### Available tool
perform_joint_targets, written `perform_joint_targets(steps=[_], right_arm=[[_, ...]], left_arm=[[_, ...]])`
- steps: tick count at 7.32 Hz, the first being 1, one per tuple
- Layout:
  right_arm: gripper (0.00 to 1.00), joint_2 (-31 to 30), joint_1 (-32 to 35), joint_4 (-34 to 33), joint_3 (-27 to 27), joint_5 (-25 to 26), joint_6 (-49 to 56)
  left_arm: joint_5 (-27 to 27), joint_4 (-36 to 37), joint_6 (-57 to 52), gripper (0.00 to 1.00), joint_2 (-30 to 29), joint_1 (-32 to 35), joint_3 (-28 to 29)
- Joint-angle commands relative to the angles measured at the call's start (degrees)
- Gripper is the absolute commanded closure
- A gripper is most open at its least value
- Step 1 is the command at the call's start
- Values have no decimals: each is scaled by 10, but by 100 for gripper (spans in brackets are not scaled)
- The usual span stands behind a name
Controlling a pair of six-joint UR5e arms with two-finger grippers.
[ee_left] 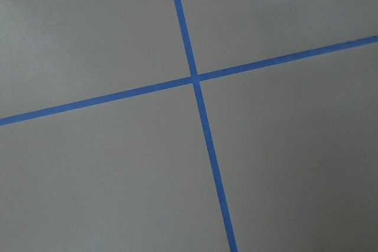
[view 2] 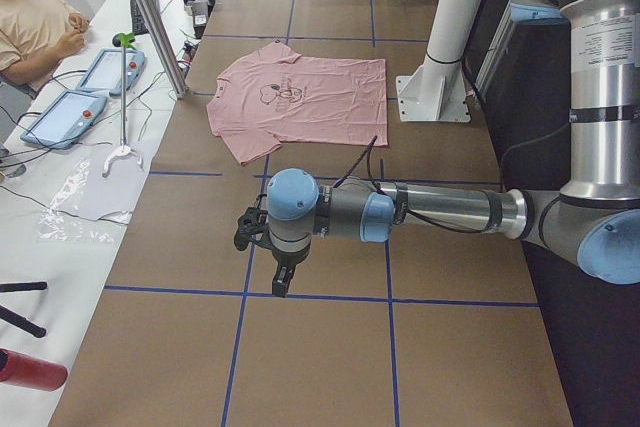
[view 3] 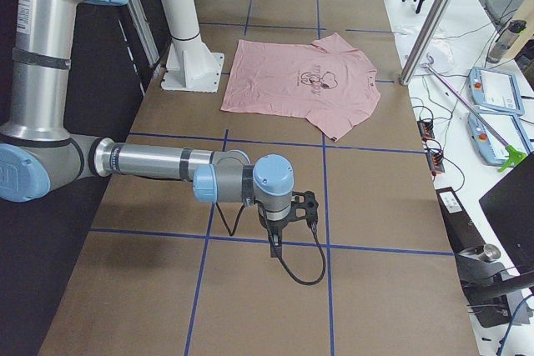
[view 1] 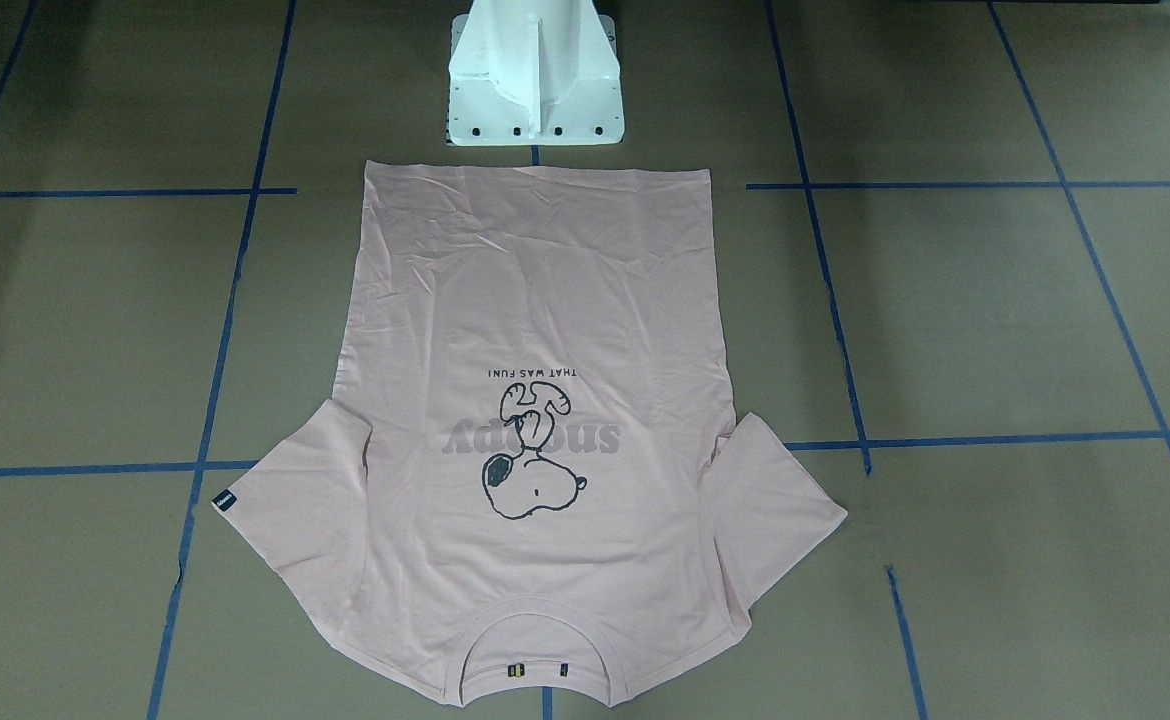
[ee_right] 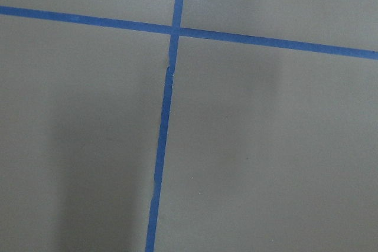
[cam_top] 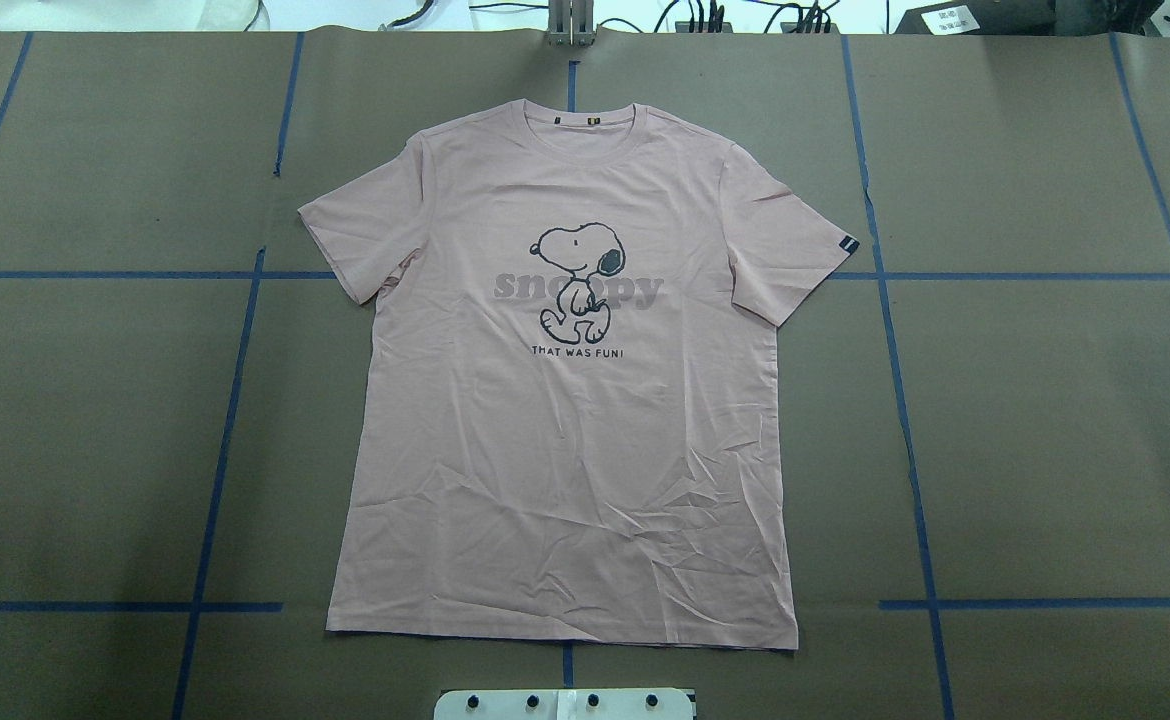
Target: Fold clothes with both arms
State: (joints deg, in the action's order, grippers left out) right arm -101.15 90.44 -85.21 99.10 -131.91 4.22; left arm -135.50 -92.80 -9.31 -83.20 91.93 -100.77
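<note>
The pale pink T-shirt (cam_top: 565, 440) lies flat and face up in the middle of the brown table, Snoopy print showing, both sleeves spread, hem toward the robot base. It also shows in the other views (view 1: 535, 290) (view 2: 310, 102) (view 3: 300, 81). Neither arm is near it. The left arm reaches low over the table's left end, its gripper (view 2: 281, 280) pointing down, well away from the shirt. At the table's right end the right gripper (view 3: 274, 243) hangs the same way. I cannot tell whether either is open or shut. Both wrist views show only bare table and blue tape.
The white pedestal base (view 1: 535, 80) stands just behind the shirt's hem. Blue tape lines (cam_top: 230, 400) grid the table. Beyond the far edge is a white desk with tablets (view 2: 60, 117), a metal post (view 2: 150, 17) and a seated person (view 2: 30, 17).
</note>
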Motion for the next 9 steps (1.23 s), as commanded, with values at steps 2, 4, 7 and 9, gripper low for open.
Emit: perform_joint_targets(steps=[2, 4, 7, 9], right_arm=[[0, 30, -1, 7, 3, -1, -9], [0, 60, -11, 59, -6, 2, -10], [0, 88, -11, 137, -43, -5, -9], [0, 90, -11, 185, -45, -7, -10]], left_arm=[[-3, -2, 0, 0, -4, -10, -2], [1, -61, 2, 0, -10, -11, 1], [1, -304, 5, 0, -81, -11, 42], [-28, -353, 33, 0, -177, -17, 136]])
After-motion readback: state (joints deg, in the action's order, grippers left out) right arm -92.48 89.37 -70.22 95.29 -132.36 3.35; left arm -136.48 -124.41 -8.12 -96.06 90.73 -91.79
